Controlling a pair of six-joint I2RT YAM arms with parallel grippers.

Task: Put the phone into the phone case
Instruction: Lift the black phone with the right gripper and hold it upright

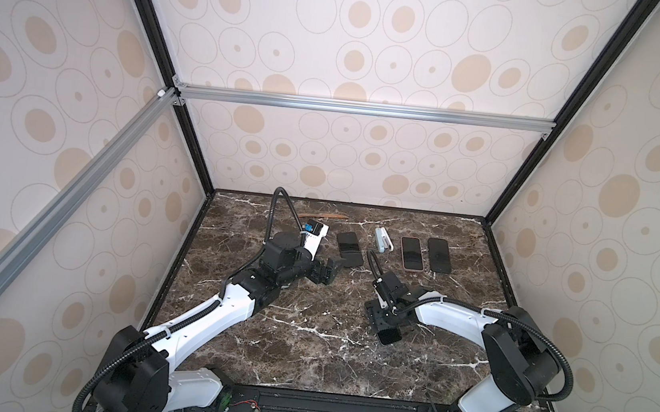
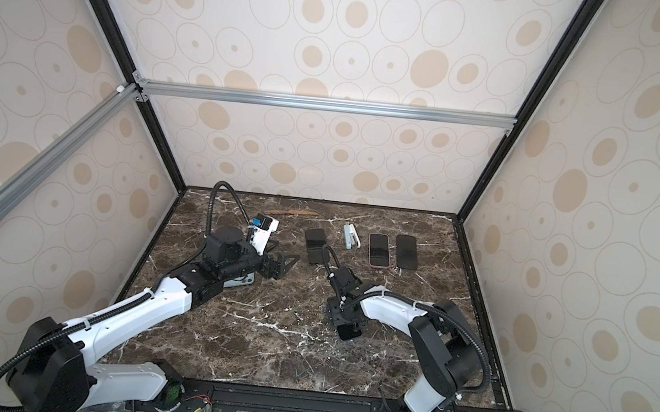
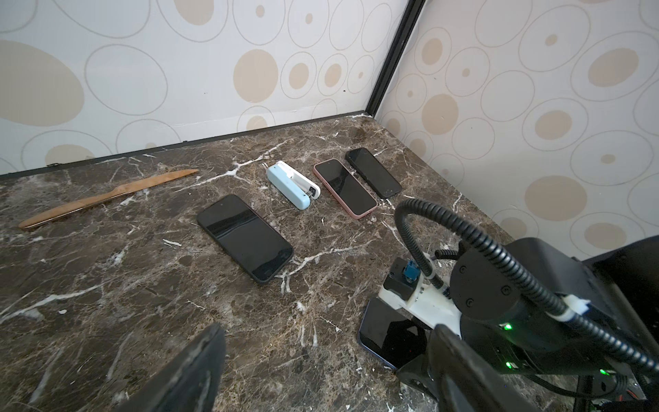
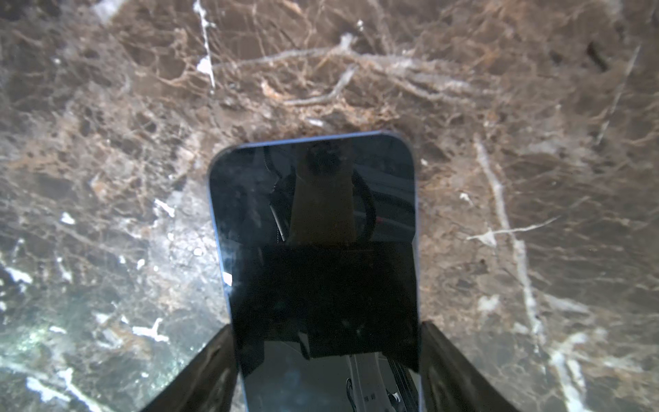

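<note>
A phone (image 4: 317,228) with a blue rim and a dark screen lies face up on the marble table, also seen in a top view (image 1: 389,338) and in the left wrist view (image 3: 387,333). My right gripper (image 4: 328,331) is shut on the phone, one finger pressed against each long edge. My left gripper (image 1: 329,272) hangs open and empty over bare table (image 3: 285,321) to the phone's left. Three dark flat slabs lie in the back row: a black one (image 1: 349,249), a pink-rimmed one (image 1: 412,253) and another black one (image 1: 439,255). I cannot tell which is the phone case.
A light blue stapler (image 1: 383,240) lies between the black slab and the pink-rimmed one. A wooden knife (image 1: 323,216) rests by the back wall. Patterned walls close the table on three sides.
</note>
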